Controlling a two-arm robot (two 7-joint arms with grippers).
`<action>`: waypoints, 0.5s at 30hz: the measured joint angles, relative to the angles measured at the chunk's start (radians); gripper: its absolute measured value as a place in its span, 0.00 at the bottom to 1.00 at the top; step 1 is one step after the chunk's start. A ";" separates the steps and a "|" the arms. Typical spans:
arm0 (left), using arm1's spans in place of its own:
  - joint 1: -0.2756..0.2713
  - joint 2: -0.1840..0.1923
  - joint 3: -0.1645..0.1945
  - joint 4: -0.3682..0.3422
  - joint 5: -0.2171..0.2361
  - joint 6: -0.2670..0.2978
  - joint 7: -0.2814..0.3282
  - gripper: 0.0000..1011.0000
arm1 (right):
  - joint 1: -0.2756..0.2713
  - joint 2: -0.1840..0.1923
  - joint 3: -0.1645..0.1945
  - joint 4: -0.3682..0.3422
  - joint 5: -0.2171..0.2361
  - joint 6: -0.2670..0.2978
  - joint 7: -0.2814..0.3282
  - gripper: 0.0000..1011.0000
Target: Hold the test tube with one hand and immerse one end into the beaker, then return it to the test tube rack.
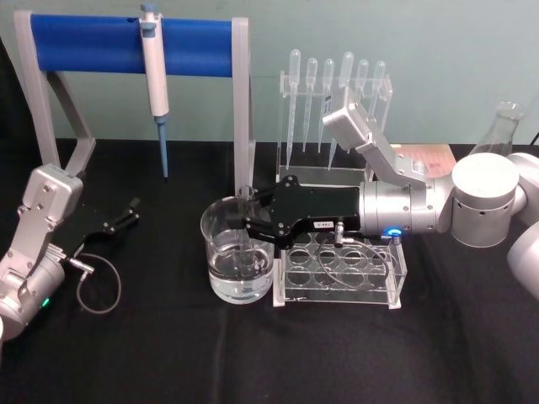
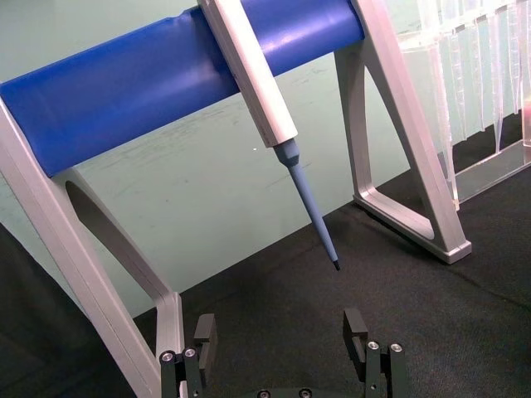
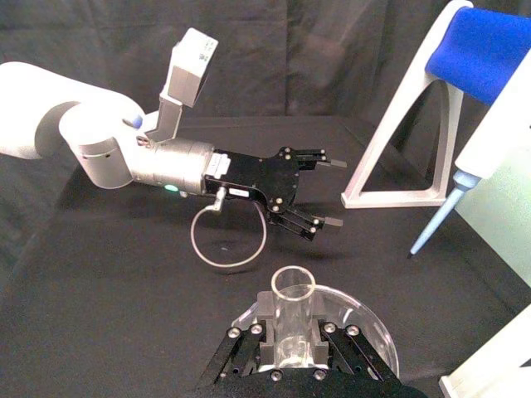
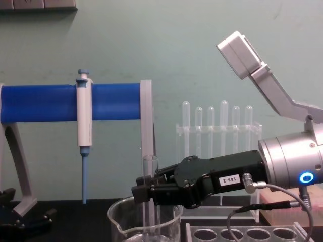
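Note:
The test tube (image 4: 150,169) stands upright, and my right gripper (image 4: 147,192) is shut on its upper part. Its lower part reaches down inside the beaker (image 4: 121,222). In the head view the beaker (image 1: 221,252) holds clear water and sits left of a clear tube rack. My right gripper (image 1: 247,220) is over it, with the test tube's rim (image 1: 245,195) just above the fingers. The right wrist view looks down on the test tube (image 3: 292,307) between the fingers, with the beaker (image 3: 365,319) beneath. My left gripper (image 1: 118,220) rests open at the table's left, away from the beaker.
A grey stand with a blue bar (image 1: 93,40) holds a pipettor (image 1: 155,76) at the back left. A rack of plastic pipettes (image 1: 335,93) stands behind the clear tube rack (image 1: 341,273). A glass flask (image 1: 504,126) is at the back right. A cable loop (image 1: 99,286) lies by the left arm.

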 joint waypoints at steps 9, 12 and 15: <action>0.000 0.000 0.000 0.000 0.000 0.000 0.000 0.99 | 0.000 0.000 0.000 0.000 0.000 0.000 0.000 0.23; 0.000 0.000 0.000 0.000 0.000 0.000 0.000 0.99 | 0.000 0.000 0.000 0.000 0.000 0.000 0.000 0.23; 0.000 0.000 0.000 0.000 0.000 0.000 0.000 0.99 | 0.000 0.000 0.000 0.000 0.000 0.000 0.000 0.23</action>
